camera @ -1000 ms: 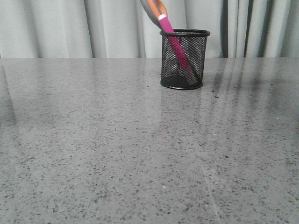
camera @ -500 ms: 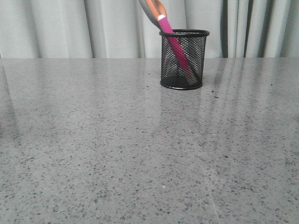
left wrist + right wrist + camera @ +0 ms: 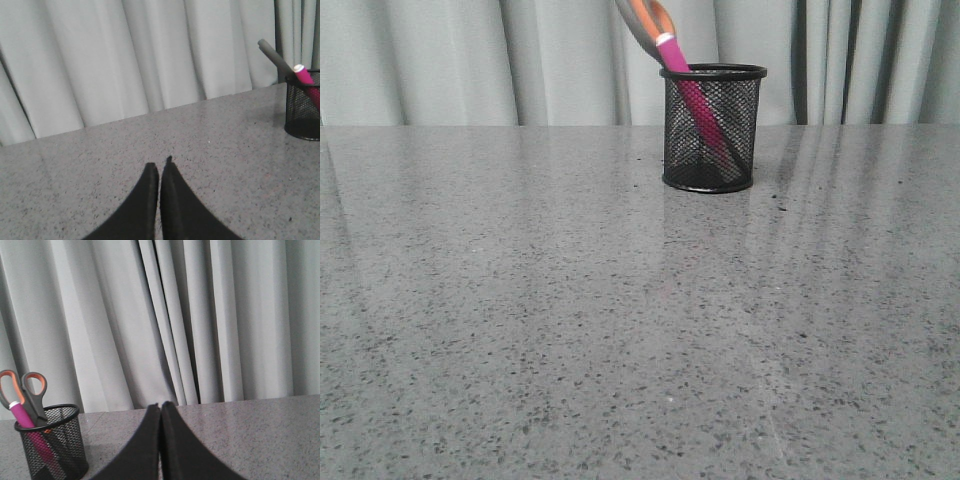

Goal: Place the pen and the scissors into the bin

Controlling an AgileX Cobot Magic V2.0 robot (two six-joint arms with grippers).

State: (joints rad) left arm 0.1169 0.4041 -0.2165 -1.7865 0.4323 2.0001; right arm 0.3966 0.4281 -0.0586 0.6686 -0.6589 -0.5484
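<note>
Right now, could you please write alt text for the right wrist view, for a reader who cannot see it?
A black mesh bin on a grey speckled table holds a pink pen and orange-lined scissors, handles up. The shut right gripper points toward pale curtains.

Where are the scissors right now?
In the front view, the scissors stand handles-up in the bin at the table's far side, right of centre, leaning left beside the pen.
</note>
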